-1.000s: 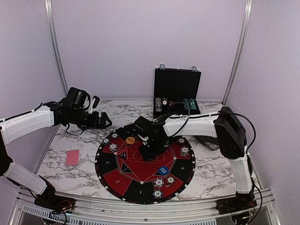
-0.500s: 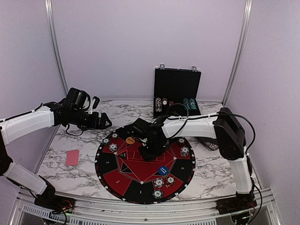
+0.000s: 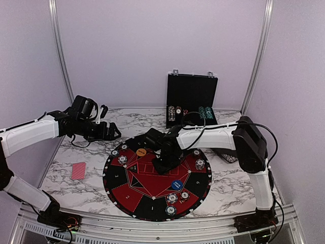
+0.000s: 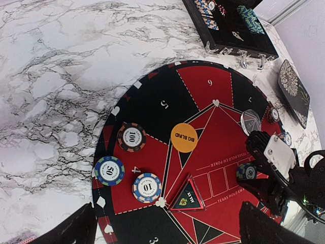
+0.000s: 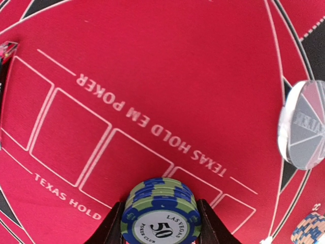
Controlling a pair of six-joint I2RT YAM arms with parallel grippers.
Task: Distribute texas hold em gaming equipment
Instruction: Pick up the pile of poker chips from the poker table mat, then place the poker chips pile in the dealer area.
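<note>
R wrist view shows what no other view does. The R end effector pinches a small blue & green 50 chip stack, w/ a finger pressed on each side. The stack is over the red middle of the mat. 1 clear disc lies apart from it, by the edge of the view.

In the top view that spot is just a dark arm.

Only the top view has all of the 1 red-backed card, on the marble surface left of the mat. It also has 1 blue disc near the front.

L wrist view lets the chip nos. be read. There are 3 single chips by the mat's left edge: a 100 chip, a lone 50 chip & a 10 chip. 1 orange disc lies beside them.

The L end effector is spread wide w/ nothing btw its fingers.

1 open black case stands at the back w/ more chips inside.
</note>
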